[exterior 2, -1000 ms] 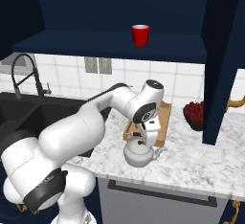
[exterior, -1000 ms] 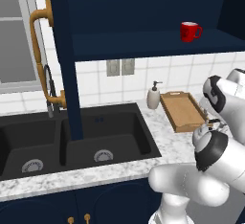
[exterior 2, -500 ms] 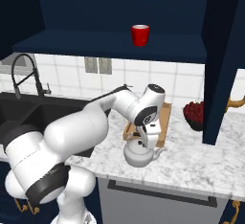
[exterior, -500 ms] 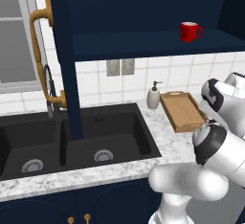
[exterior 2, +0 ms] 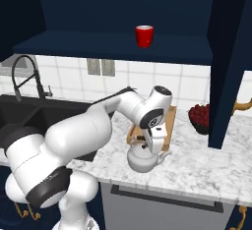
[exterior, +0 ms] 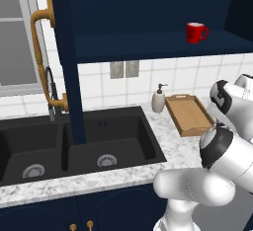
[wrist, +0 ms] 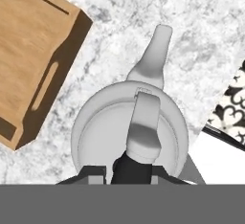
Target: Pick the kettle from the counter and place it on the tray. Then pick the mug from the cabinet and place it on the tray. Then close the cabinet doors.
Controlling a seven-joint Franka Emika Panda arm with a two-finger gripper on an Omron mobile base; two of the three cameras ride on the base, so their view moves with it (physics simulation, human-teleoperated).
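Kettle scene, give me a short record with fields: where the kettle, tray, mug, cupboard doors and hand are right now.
kettle: on the counter, just in front of the tray, spout toward the fruit bowl
tray: on the counter beside the soap bottle, nothing on it
mug: upright on the cupboard shelf
cupboard doors: open
hand: directly above the kettle at its handle; grip cannot be told

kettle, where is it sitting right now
The kettle stands on the counter just in front of the tray, directly under the hand in the right base view. In the hand view its spout points away from the tray.
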